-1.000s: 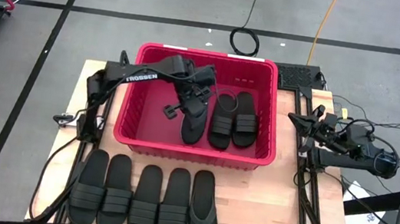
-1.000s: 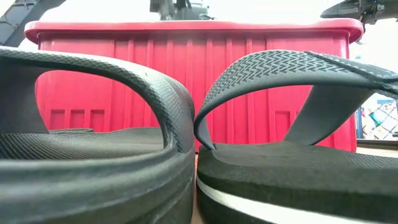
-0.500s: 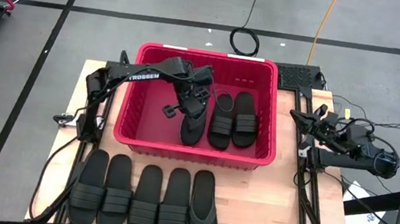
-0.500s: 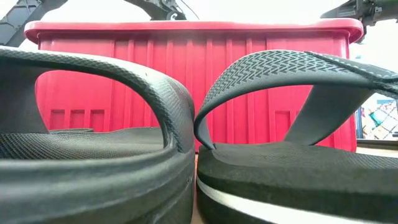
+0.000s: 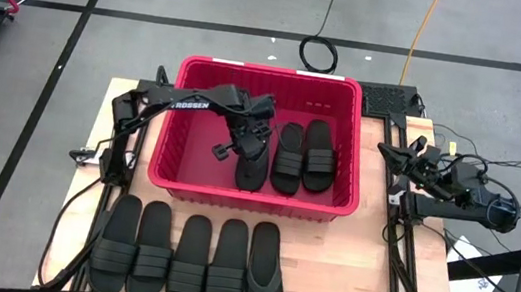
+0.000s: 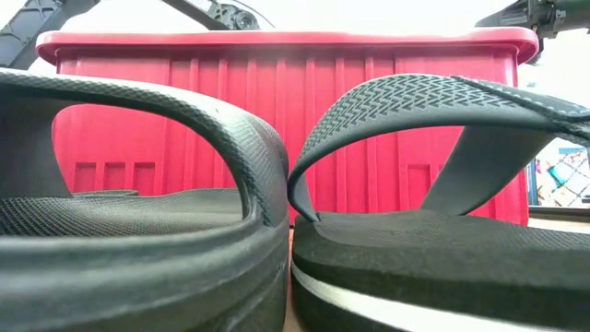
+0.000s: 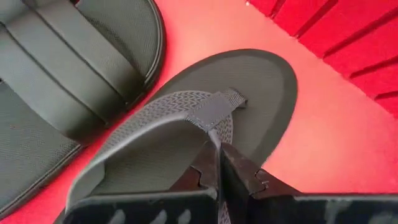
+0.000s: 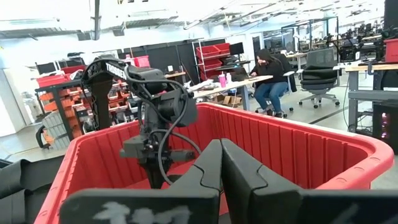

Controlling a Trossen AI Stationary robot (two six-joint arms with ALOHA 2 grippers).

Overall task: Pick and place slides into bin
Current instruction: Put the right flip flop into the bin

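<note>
Overhead view first: the left gripper [image 5: 253,143] hangs inside the bin [image 5: 177,105], fingers together, directly above the flip-flop [image 5: 250,172] that lies on the red floor just beside a pair of band-strap slides [image 5: 301,157]. The left arm stretches from the table's left edge over the bin's rim, its forearm roughly level and its wrist bent downward. Four more slides [image 5: 190,260] and another flip-flop sit in a row on the table [image 5: 364,281] in front of the bin. The right gripper [image 5: 392,158] waits off the bin's right side, fingers closed. Low view: a slide and a flip-flop fill the foreground and hide most of the table; the bin's ribbed front wall rises behind them, and only a bit of the left arm shows above its rim. Left wrist view: the closed fingertips [image 7: 214,171] meet at the thong strap's centre post, but whether they pinch the strap cannot be made out. Right wrist view: the shut fingers point at the bin, where the left arm reaches down; a seated person [image 8: 268,78] works at a desk far behind.
</note>
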